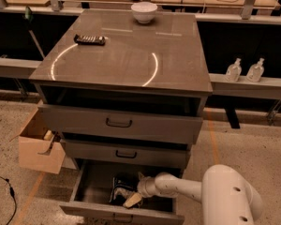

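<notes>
The dark packet (118, 187) lies in the open bottom drawer (91, 209), touching or just beside the gripper (133, 197) on its left as I look at it, a little toward the drawer's front. Its long axis seems to run front to back, though the shadow hides its outline. The gripper sits low inside the drawer at the end of the white arm (178, 187), which reaches in from the right; there is only this one arm. It is set fully open; whether it has hold of the packet, I cannot tell. Straight above it are the shut middle drawer (126, 153) and top drawer (119, 123); higher, on the cabinet top (131, 64), lie a remote (90, 40) and a white bowl (144, 11); well off to its left a cardboard box (40, 149) stands on the floor.
</notes>
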Controlling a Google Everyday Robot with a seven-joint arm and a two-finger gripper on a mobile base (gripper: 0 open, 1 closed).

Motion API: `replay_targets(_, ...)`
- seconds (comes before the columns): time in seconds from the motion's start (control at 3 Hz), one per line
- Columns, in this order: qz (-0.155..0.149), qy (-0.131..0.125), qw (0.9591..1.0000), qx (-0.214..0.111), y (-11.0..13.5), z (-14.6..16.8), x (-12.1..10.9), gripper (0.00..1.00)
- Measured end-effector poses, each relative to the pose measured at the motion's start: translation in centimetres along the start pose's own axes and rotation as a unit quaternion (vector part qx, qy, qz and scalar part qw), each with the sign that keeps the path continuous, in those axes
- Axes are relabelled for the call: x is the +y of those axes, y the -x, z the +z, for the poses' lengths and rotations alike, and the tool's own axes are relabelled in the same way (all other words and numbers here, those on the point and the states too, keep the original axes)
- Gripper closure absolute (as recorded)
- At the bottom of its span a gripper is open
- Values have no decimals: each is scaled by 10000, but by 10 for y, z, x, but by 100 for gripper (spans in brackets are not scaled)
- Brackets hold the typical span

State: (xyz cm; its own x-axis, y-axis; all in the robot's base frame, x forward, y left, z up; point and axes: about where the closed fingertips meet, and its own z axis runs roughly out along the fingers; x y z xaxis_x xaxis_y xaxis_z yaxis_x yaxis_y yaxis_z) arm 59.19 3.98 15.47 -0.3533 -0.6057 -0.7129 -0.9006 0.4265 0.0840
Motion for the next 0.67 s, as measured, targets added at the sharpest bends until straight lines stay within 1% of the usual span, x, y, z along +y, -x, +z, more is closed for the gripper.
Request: replay_targets(0.67, 0, 1, 10000, 0, 0, 0, 0, 0)
